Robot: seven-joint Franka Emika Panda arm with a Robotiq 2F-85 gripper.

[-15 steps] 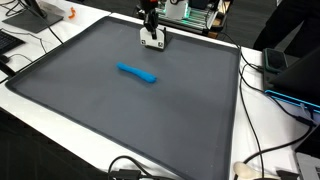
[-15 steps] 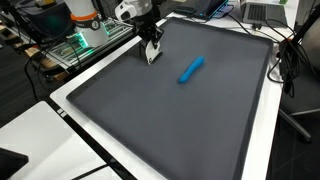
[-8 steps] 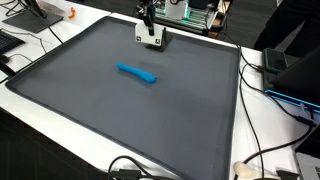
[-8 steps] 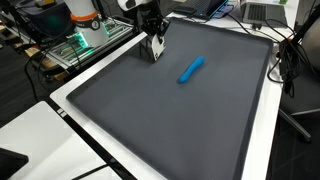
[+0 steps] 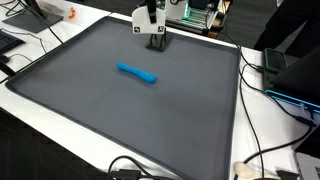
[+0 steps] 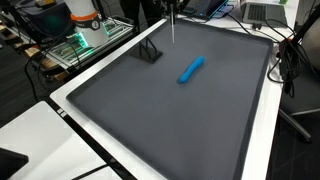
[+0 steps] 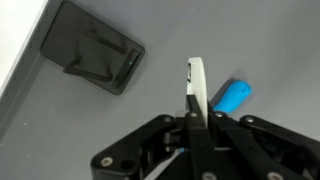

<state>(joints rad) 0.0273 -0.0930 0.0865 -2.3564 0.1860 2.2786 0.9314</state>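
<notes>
My gripper (image 7: 196, 122) is shut on a thin white flat piece (image 7: 197, 90) and holds it upright in the air above the dark grey mat (image 5: 110, 110). In both exterior views the piece hangs near the mat's far edge, face-on (image 5: 146, 18) and edge-on (image 6: 172, 27). A small black stand (image 5: 157, 41) sits empty on the mat just below it. It also shows in an exterior view (image 6: 150, 52) and in the wrist view (image 7: 95, 60). A blue marker-like stick (image 5: 137, 73) lies flat mid-mat, also visible in an exterior view (image 6: 191, 69) and in the wrist view (image 7: 230, 96).
The mat lies on a white table (image 5: 250, 130). Cables (image 5: 265, 75) run along one side, with laptops and electronics (image 6: 85, 35) past the far edge. An orange object (image 5: 71, 14) sits at a back corner.
The gripper has risen with the white piece, lifting it off the black stand. The stand stays on the mat. The blue stick has not moved.
</notes>
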